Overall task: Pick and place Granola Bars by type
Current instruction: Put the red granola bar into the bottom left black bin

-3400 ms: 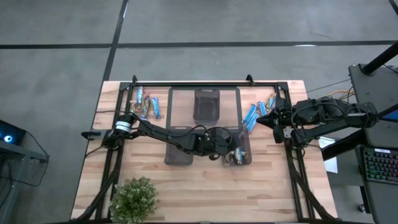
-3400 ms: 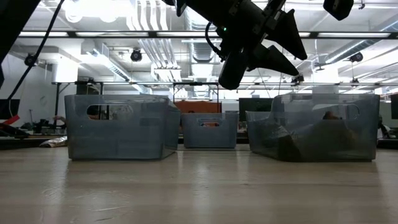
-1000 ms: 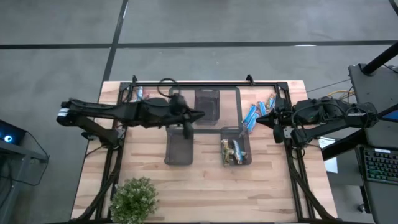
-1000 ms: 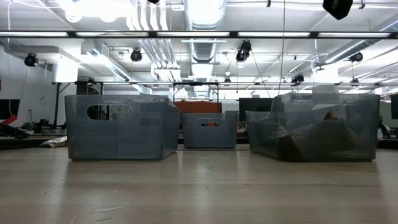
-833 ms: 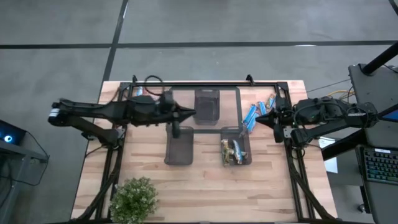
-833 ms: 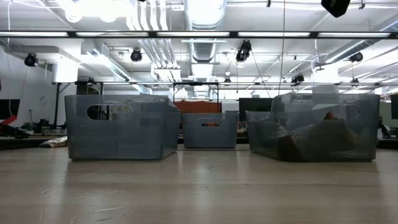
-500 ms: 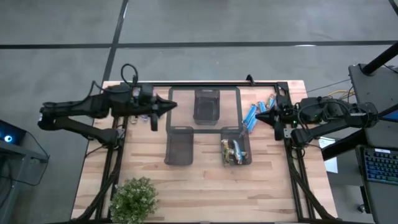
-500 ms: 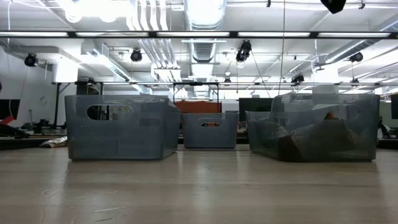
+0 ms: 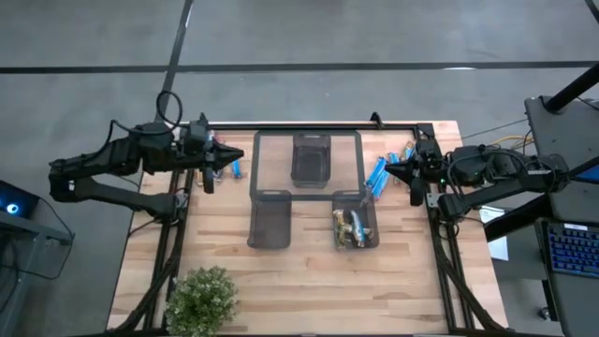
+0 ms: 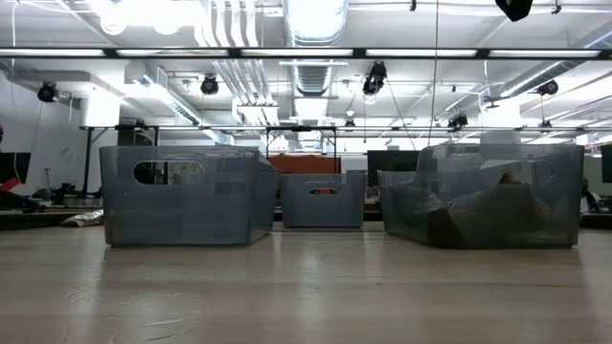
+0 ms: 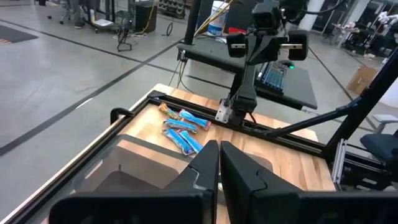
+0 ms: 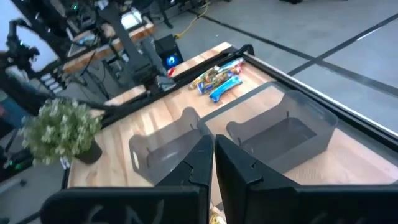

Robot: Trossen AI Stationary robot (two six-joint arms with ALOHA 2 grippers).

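Two loose heaps of Granola Bars lie on the table. Blue ones (image 9: 378, 174) lie by the right edge, also seen in the left wrist view (image 11: 184, 128). The left heap (image 9: 233, 168) is partly hidden under my left arm and shows in the right wrist view (image 12: 217, 78). More bars (image 9: 350, 227) lie in the near right bin (image 9: 371, 225). My left gripper (image 9: 240, 154) hangs shut above the left heap, empty. My right gripper (image 9: 387, 168) hangs shut over the right heap, empty.
A far middle bin (image 9: 311, 157) and a near left bin (image 9: 270, 217) stand with the near right one inside a dark frame (image 9: 309, 132). A potted plant (image 9: 201, 298) stands at the near left corner. The low view shows all three bins (image 10: 182, 196) and no gripper.
My left gripper has drawn back from above the bins toward the table's left edge and a little toward its far edge, and is now shut and empty. My right gripper has tipped slightly toward the far edge without leaving its place. The bars and bins lie as before.
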